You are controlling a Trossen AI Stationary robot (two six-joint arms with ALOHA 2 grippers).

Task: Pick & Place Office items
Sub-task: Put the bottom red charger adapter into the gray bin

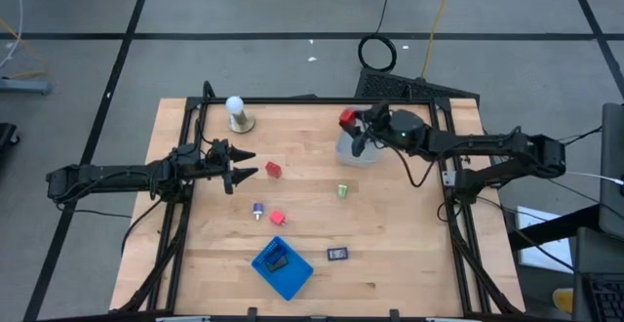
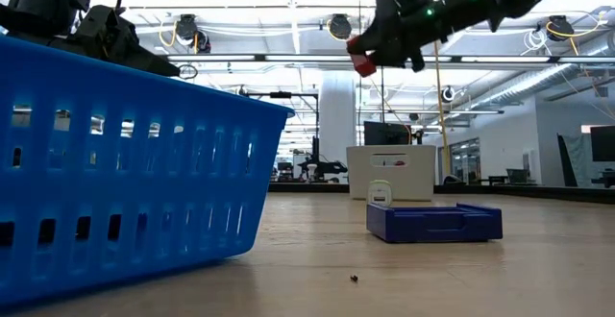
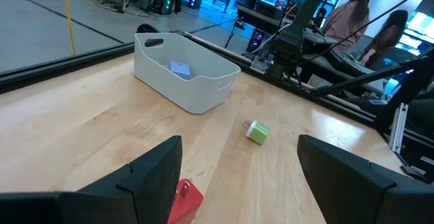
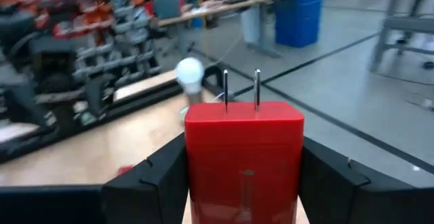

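My right gripper (image 1: 353, 127) is shut on a red block with two metal prongs (image 4: 244, 149), held in the air above the white bin (image 1: 359, 152) at the far right of the table. The bin holds a pale blue piece (image 3: 180, 68). My left gripper (image 1: 244, 164) waits open at the table's left, level. On the wood lie a red block (image 1: 273, 169), a green bit (image 1: 343, 190), a deep blue tube (image 1: 258, 210), another red piece (image 1: 278, 219) and a flat black rectangle (image 1: 338, 254). My right gripper pinches the red block by its two opposite side faces (image 4: 193, 163) between its two fingers (image 4: 152, 176). The fingers run level, coming from the table's right side. The block's pronged end (image 4: 241, 88) points away from the wrist. The block is lifted clear above the bin.
A white ball on a round stand (image 1: 236, 113) is at the far left. A blue tray (image 1: 283, 268) with a dark piece in it lies at the near edge. A blue slotted basket wall (image 2: 125, 163) fills the low view's left. People sit beyond the table's right side (image 3: 352, 13).
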